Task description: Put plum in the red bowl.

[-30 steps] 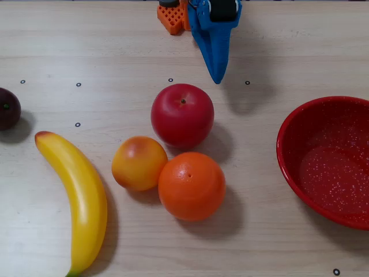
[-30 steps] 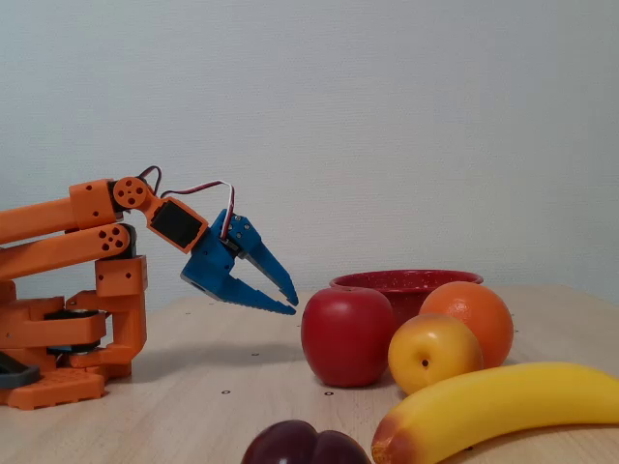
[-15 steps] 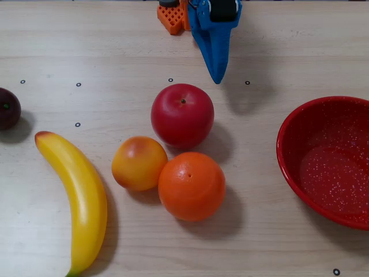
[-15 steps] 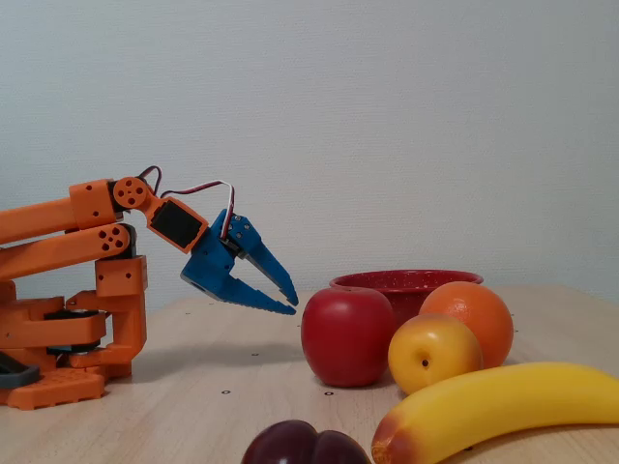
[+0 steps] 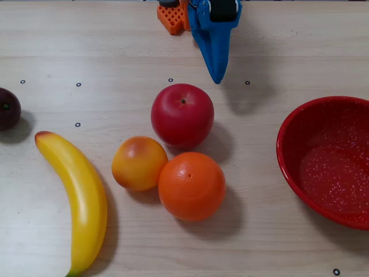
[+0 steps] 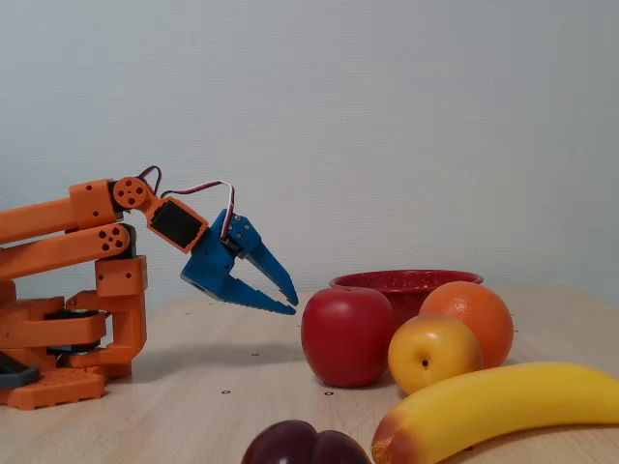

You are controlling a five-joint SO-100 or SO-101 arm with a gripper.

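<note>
The plum [image 5: 8, 108] is small, dark maroon and glossy, at the left edge of the overhead view; it also shows at the bottom of the fixed view [image 6: 305, 447]. The red bowl [image 5: 288, 150] with white speckles sits at the right edge of the overhead view, and its rim shows behind the fruits in the fixed view [image 6: 368, 281]. My blue gripper [image 5: 217, 78] hangs above the table at the top centre, far from the plum. In the fixed view the gripper [image 6: 290, 302] has its jaws slightly apart and holds nothing.
A red apple [image 5: 182, 115], a yellow-orange peach-like fruit [image 5: 139, 163] and an orange [image 5: 191, 186] cluster mid-table between plum and bowl. A banana [image 5: 78, 199] lies at the lower left. The orange arm base [image 6: 68, 338] stands at the far side.
</note>
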